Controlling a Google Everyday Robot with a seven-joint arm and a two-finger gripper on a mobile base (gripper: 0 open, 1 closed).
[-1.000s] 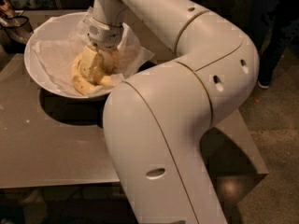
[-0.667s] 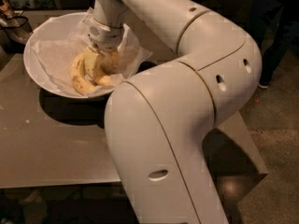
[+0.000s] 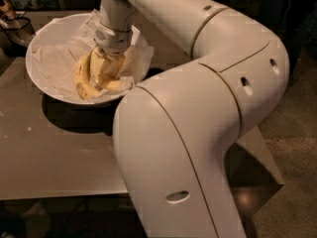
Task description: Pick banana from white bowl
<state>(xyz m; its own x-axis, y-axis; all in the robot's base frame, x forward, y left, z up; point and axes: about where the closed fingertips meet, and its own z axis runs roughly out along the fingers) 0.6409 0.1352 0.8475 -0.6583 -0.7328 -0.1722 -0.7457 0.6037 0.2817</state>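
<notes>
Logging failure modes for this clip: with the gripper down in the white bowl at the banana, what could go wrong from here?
The gripper sits low on the banana, against the crumpled paper lining, so it might pinch paper and drag it out too. A hard squeeze could squash the banana or let it slip. Snagged paper might shift the white bowl.

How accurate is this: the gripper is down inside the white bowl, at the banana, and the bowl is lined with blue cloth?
One error: the camera view shows the white bowl lined with crumpled white paper, not blue cloth. The gripper is indeed down inside it, at the banana.
</notes>
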